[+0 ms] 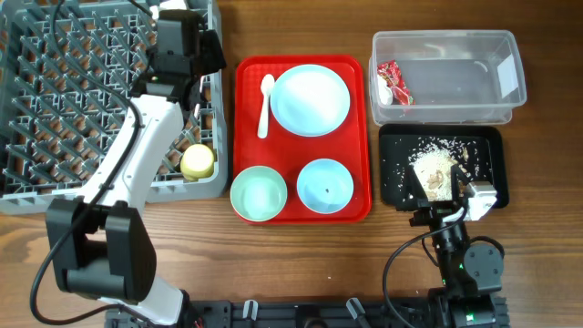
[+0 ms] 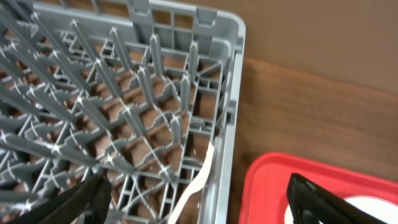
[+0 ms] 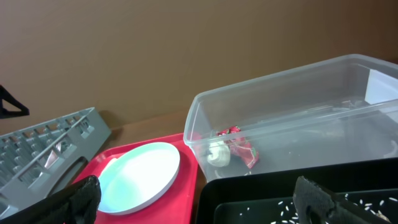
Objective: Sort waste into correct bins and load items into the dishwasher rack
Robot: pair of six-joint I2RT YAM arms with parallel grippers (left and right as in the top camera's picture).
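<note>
L tool (image 2: 198, 190), jaws apart, over rack (image 2: 231, 74) corner w/ spoon (image 2: 208, 158) inside

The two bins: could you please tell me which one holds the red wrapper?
The clear tub, behind the black tray, which holds only food scraps.

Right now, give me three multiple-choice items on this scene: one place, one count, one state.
1. Where does the crumpled red-and-white snack wrapper lie?
A) in the clear rectangular plastic tub
B) in the shallow black tray
C) on the round plate

2. How many small round bowls stand on the flat red serving tray?
A) one
B) two
C) three

3. The left gripper is:
A) shut on the white spoon
B) open, holding nothing
C) out of view

Key: A, the wrapper shows through the tub's wall. B, a pale green bowl and a pale blue bowl sit side by side. B, its fingers stand wide apart over the grey plastic rack.
</note>
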